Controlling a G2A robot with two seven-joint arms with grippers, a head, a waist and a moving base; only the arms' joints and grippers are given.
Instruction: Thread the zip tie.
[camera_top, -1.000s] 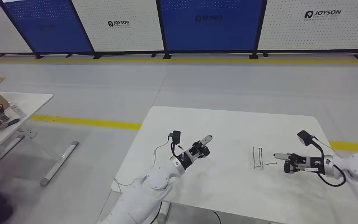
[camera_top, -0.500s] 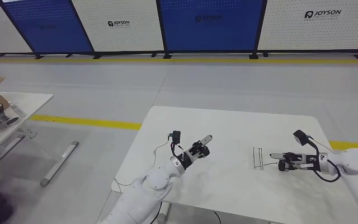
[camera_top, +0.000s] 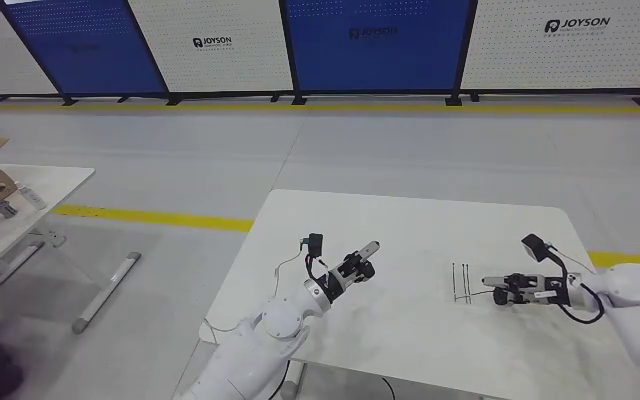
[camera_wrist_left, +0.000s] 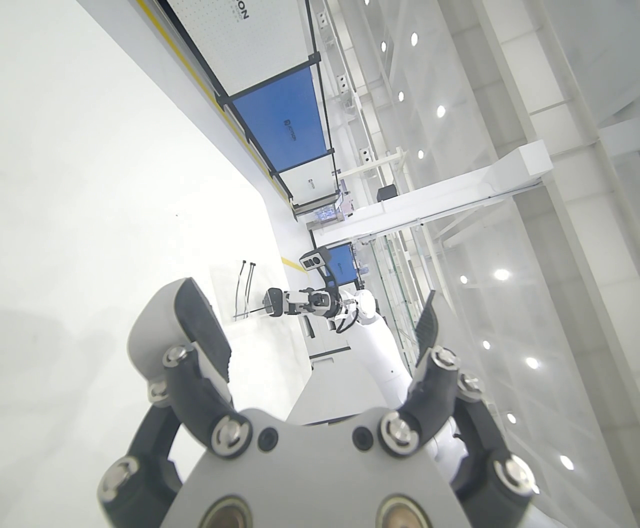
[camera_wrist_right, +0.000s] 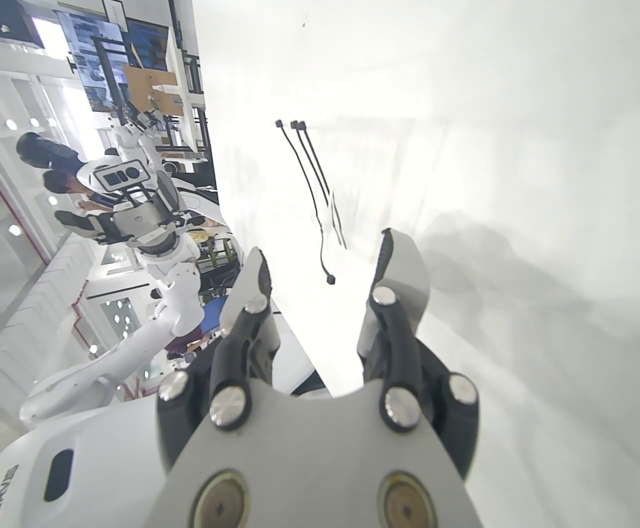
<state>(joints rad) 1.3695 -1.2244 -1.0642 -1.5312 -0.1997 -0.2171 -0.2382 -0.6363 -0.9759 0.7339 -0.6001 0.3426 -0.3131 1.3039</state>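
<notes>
**Both claws released, the right claw held at the zip ties**

Top view: The zip ties (camera_top: 462, 282) are seen as thin black lines lying flat on the white table (camera_top: 420, 225). Three are laid side by side, and a crossing tie (camera_top: 472, 296) is laid over their near ends. The right claw (camera_top: 487, 282) is held low, just beside the zip ties on their right, and is pointed at them. The left claw (camera_top: 368, 249) is held well apart from the zip ties, off to their left, and is raised above the table.

Left wrist view: The left claw (camera_wrist_left: 315, 322) is shown spread wide, with its padded fingers (camera_wrist_left: 205, 325) far apart and nothing gripped between them. Far beyond it, the zip ties (camera_wrist_left: 246, 285) are seen on the table. The right claw (camera_wrist_left: 269, 302) is placed just beside them, and the crossing tie (camera_wrist_left: 250, 312) runs up to its tip. Whether the tie is touched there cannot be told.

Right wrist view: The right claw (camera_wrist_right: 322, 241) is shown parted and unclenched. Its fingers (camera_wrist_right: 400, 270) are set to either side of the head of the crossing tie (camera_wrist_right: 329, 277), and a gap is left on both sides, so nothing is grasped. The other zip ties (camera_wrist_right: 310, 160) stretch away from the claw over the table (camera_wrist_right: 500, 125), their heads lined up at the far end.
</notes>
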